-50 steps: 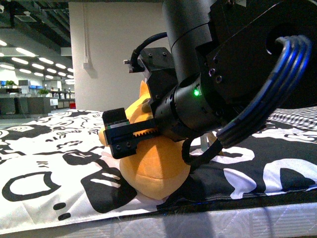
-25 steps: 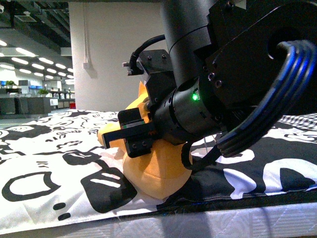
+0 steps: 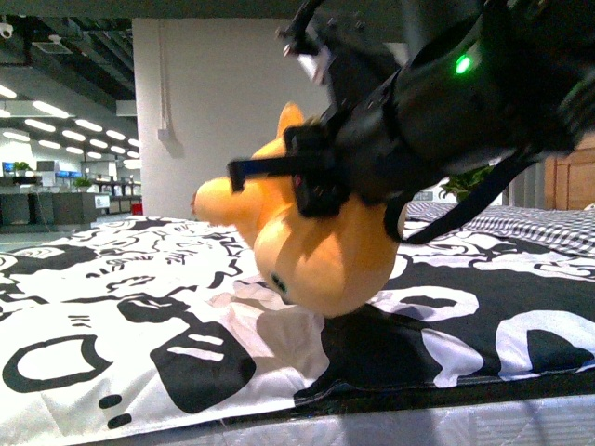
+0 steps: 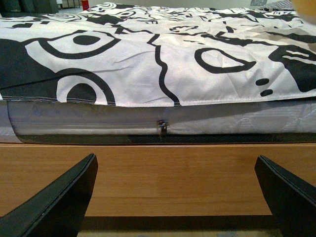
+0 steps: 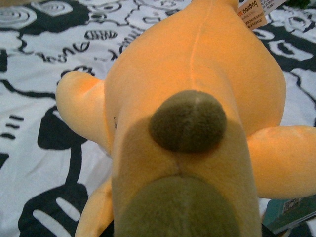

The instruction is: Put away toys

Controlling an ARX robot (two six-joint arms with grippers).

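Note:
The orange-yellow plush toy [image 3: 316, 251] hangs tilted, head-end down, just above the black-and-white bed cover [image 3: 112, 307]. My right gripper [image 3: 307, 181] is shut on it from above, its black arm filling the upper right of the front view. In the right wrist view the plush toy [image 5: 197, 74] fills almost the whole picture, with two stubby limbs sticking out sideways and a pale tag [image 5: 254, 9] at its far end; the fingers are hidden behind it. My left gripper [image 4: 177, 197] is open and holds nothing, low beside the bed and facing its wooden side.
The patterned cover drapes over a white mattress [image 4: 98, 118] with a zipper pull [image 4: 161, 127], on a wooden bed frame [image 4: 173, 173]. A white wall [image 3: 214, 111] rises behind the bed. A green plant [image 3: 465, 181] and a wooden headboard [image 3: 569, 177] stand at the right.
My right gripper has risen and swung right with the plush toy in it. The toy, which rested on the cover, now hangs above it.

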